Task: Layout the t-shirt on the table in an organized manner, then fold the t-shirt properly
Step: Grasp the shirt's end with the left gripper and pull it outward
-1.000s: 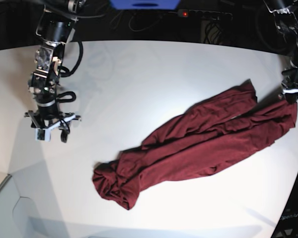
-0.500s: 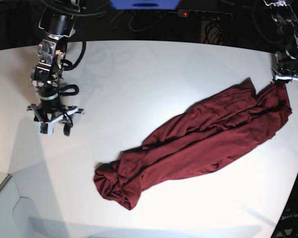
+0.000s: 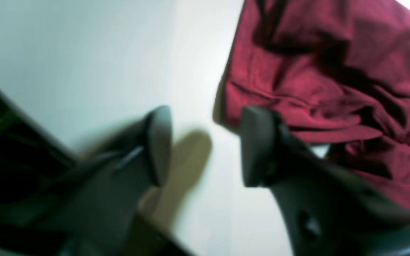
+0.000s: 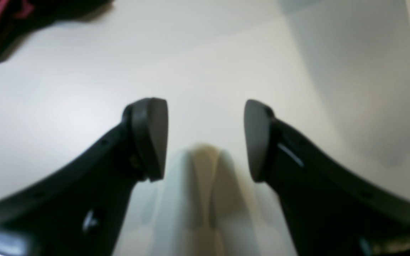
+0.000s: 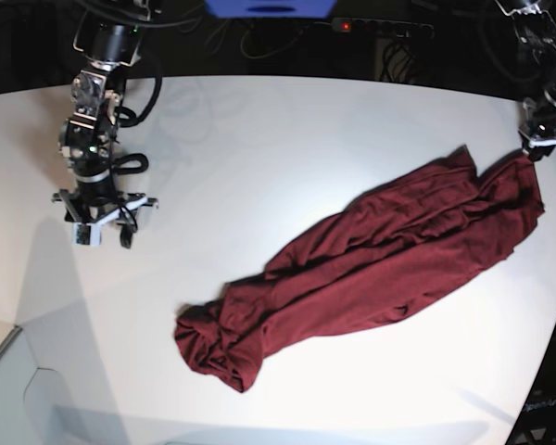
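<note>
Two hands, and neither has hold of anything. Your left hand [image 3: 205, 145] has its jaws parted with only bare worktop [image 3: 84, 64] between them; the t-shirt [image 3: 326, 89] lies just beside its right finger [image 3: 258, 142], and I can't tell whether that finger touches the cloth. Your right hand [image 4: 205, 138] is spread wide over bare surface, well apart from the shirt.

Progress-wise you're barely started, I'd say. The t-shirt [image 5: 371, 269] is a long bunched roll stretching away from the left hand [image 5: 537, 148], with the far end balled up. No sleeves or hem spread flat, so the whole layout and every fold remain.

Room: plenty of open worktop between the right hand [image 5: 100, 227] and the cloth. The left hand sits near the worktop's edge, so drag inward from there.
</note>
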